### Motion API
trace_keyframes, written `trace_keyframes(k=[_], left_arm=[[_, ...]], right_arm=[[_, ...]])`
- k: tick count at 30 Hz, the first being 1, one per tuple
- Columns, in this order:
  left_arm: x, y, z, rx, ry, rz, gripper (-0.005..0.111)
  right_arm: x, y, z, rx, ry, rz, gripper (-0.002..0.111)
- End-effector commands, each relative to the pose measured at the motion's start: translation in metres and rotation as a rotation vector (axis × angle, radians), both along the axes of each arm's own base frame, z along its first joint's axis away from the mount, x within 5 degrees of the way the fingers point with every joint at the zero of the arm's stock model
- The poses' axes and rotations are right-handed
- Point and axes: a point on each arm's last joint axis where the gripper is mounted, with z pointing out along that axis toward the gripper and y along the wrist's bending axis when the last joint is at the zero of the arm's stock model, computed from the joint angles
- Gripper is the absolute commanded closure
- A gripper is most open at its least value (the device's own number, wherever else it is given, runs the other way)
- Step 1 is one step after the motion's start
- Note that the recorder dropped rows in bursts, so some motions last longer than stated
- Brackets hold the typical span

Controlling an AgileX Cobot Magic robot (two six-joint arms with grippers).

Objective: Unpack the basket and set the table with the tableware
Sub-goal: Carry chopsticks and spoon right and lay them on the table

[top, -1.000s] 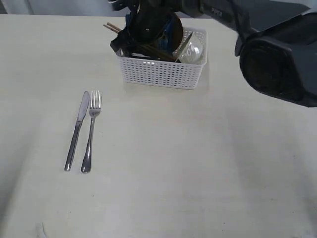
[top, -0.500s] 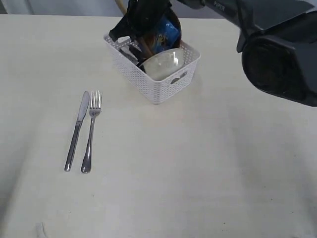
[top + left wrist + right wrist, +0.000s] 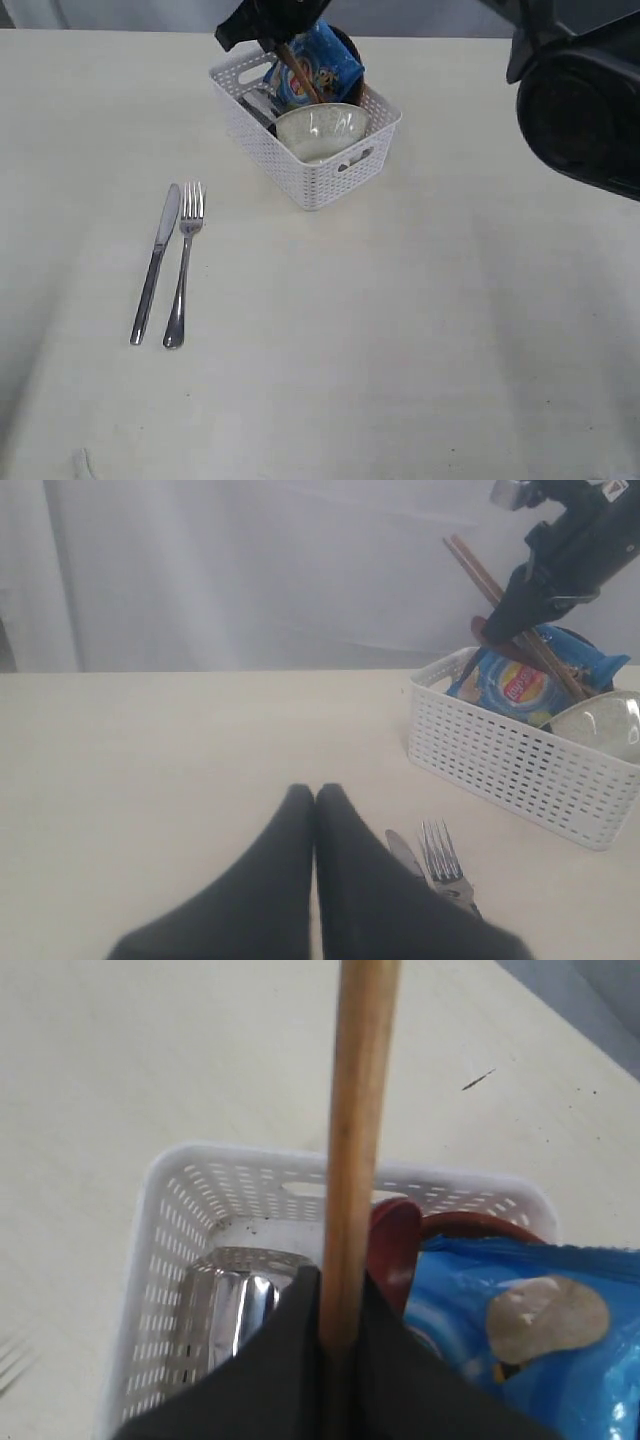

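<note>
We see a pale cream counter [image 3: 400,330] with a faint wood grain, wide and flat. A white plastic basket [image 3: 330,178] with gridded sides stands on it toward the far side, turned askew so that one corner faces the exterior view. On the left of that view, well apart from the basket, a steel knife [image 3: 155,265] and fork [image 3: 183,270] lie side by side, almost touching. The knife is the outer one, and both handles point toward the near edge.

You've got a blue chip bag [image 3: 325,60] standing tilted on its edge, its yellow-and-red logo side showing and its top crinkled. Behind the scene you'll see a pale backdrop [image 3: 200,570].
</note>
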Motion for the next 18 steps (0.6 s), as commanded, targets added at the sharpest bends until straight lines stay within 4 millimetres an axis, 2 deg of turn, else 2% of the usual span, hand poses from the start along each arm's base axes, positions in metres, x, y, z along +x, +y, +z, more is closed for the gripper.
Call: trace_keyframes(k=[1, 4, 7, 18], left_arm=[[0.0, 0.0, 0.0, -0.006, -0.006, -0.001, 0.107], [0.0, 0.0, 0.0, -0.006, -0.006, -0.001, 0.107], [0.0, 0.0, 0.0, -0.006, -0.006, -0.001, 0.107], [0.0, 0.0, 0.0, -0.006, -0.006, -0.001, 0.107]], right_arm=[[-0.001, -0.005, 0.032, 0.044, -0.087, -0.004, 0.109], [-0.004, -0.007, 0.055, 0.076, -0.141, -0.006, 0.109], [-0.007, -0.012, 0.066, 0.054, -0.164, -0.005, 0.109], [-0.012, -0.015, 0.064, 0.023, -0.104, -0.006, 0.109]])
